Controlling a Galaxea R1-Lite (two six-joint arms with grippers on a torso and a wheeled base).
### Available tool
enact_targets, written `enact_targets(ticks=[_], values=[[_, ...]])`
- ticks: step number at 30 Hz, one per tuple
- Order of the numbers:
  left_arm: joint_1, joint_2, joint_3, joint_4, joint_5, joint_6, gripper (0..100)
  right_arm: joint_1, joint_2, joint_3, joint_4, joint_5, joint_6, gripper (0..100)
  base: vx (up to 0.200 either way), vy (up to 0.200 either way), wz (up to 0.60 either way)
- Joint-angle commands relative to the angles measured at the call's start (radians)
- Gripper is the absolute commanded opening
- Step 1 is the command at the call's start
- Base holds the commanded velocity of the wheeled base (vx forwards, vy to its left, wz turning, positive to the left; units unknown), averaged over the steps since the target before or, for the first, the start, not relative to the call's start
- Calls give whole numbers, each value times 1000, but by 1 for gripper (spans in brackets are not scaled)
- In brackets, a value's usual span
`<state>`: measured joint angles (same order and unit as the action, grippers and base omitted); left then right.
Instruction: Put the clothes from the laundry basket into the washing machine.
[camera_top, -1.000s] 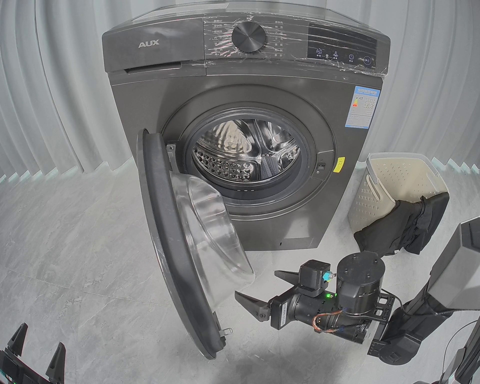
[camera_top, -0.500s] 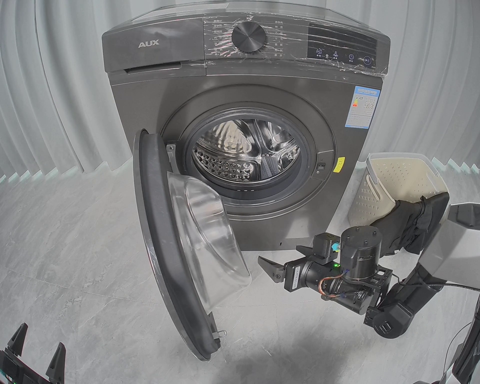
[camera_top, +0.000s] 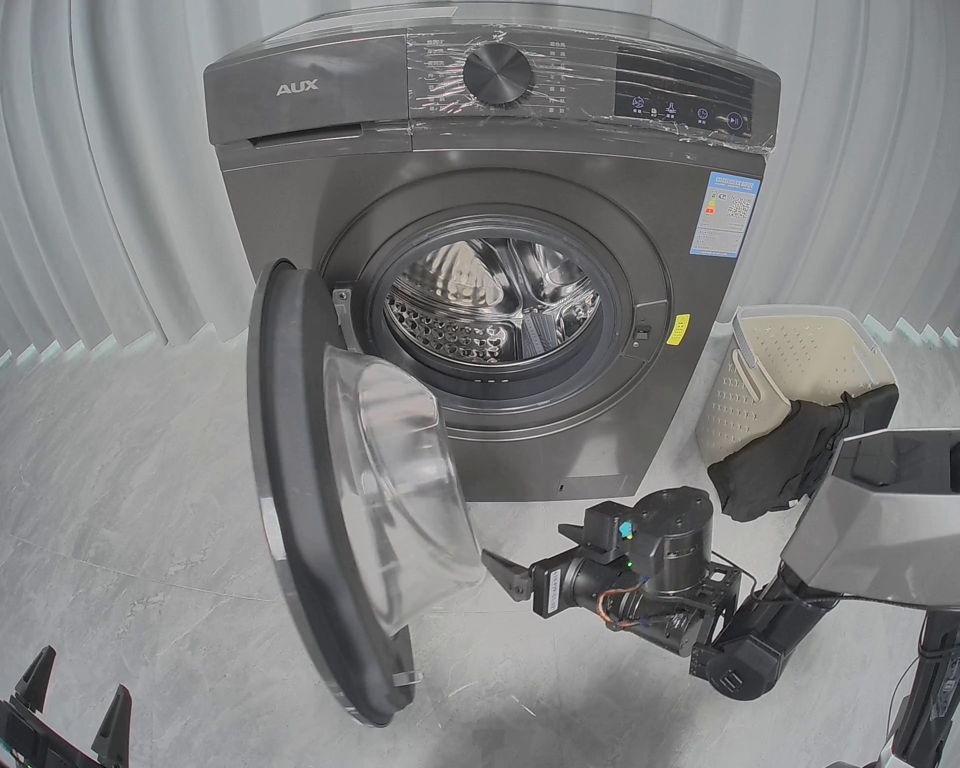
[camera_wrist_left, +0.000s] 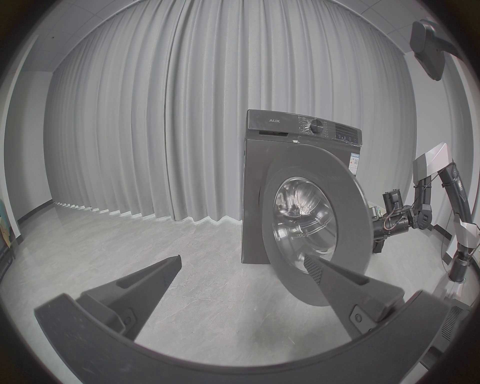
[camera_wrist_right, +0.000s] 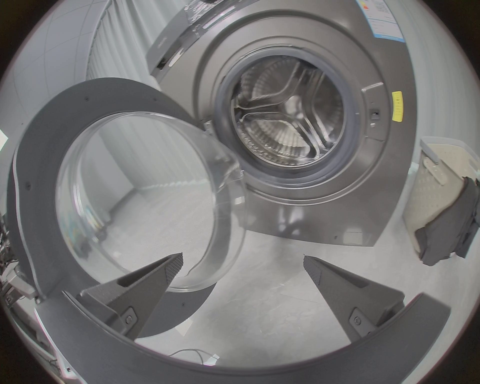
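The grey washing machine (camera_top: 480, 250) stands with its round door (camera_top: 290, 480) swung out to the left and its steel drum (camera_top: 495, 300) open to view. A cream laundry basket (camera_top: 800, 345) sits on the floor to the machine's right, with dark clothes (camera_top: 780, 465) draped over its front rim. My right gripper (camera_top: 522, 555) is open and holds nothing. It is low in front of the machine, one fingertip right at the door's glass bowl (camera_top: 400, 490), and the basket is behind it. My left gripper (camera_top: 78, 675) is open and holds nothing, at the bottom left corner.
Pale tiled floor (camera_top: 150, 480) spreads to the left of the door and in front of the machine. Pleated curtains (camera_top: 100, 180) close off the back. In the right wrist view the basket (camera_wrist_right: 440, 185) and clothes (camera_wrist_right: 450, 225) lie off to one side of the drum (camera_wrist_right: 290, 110).
The door has swung farther open to the left. My right gripper drew back to the right, then came down and left again to the glass bowl's edge.
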<state>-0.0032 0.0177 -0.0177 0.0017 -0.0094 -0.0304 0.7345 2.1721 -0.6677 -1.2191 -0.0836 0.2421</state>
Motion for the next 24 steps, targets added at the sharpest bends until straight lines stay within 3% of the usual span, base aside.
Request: enact_targets(ticks=[1,10,15,24], values=[[0,-18,15,0,0,0,100,45,11,2,-19,2,2,100,0,0,0],[0,-18,15,0,0,0,100,36,-3,-35,-8,15,-1,100,0,0,0],[0,-18,15,0,0,0,100,48,0,-109,66,31,-1,100,0,0,0],[0,-18,15,0,0,0,100,63,41,-288,217,35,11,100,-200,0,0]])
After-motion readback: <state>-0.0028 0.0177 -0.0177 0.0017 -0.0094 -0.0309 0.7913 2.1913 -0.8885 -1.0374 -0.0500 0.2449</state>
